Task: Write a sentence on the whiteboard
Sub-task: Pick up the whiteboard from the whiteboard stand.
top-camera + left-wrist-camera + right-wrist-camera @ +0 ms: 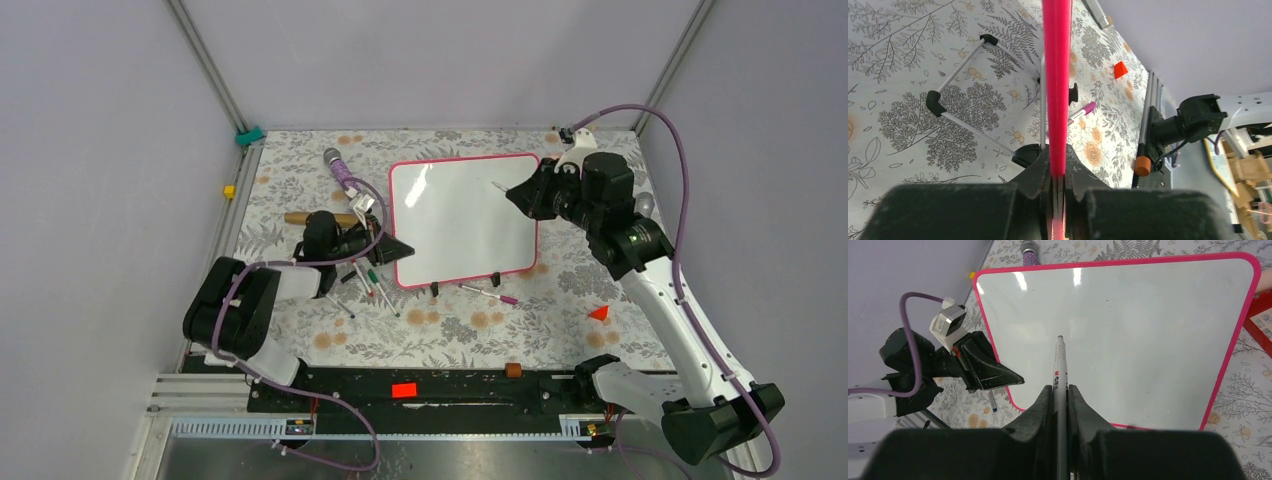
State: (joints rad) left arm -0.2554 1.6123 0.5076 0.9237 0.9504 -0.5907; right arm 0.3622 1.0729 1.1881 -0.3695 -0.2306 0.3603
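Note:
The whiteboard (460,220) (1148,340), glossy white in a thin pink frame, lies mid-table. Its surface is blank, and no sentence shows on it. My left gripper (400,248) (1058,175) is shut on the board's pink left edge (1056,75), near the front corner. It also appears in the right wrist view as the left gripper (998,375). My right gripper (515,195) (1060,390) is shut on a white marker (1060,360). The marker's dark tip points over the board's upper middle. Whether the tip touches the surface I cannot tell.
Several loose markers (365,280) lie beside the left gripper, and a pink-capped marker (490,293) lies before the board's black feet (434,289). A purple microphone (338,168), a wooden stick (315,217) and a red wedge (599,313) sit around. A red block (1260,315) lies on the black front rail.

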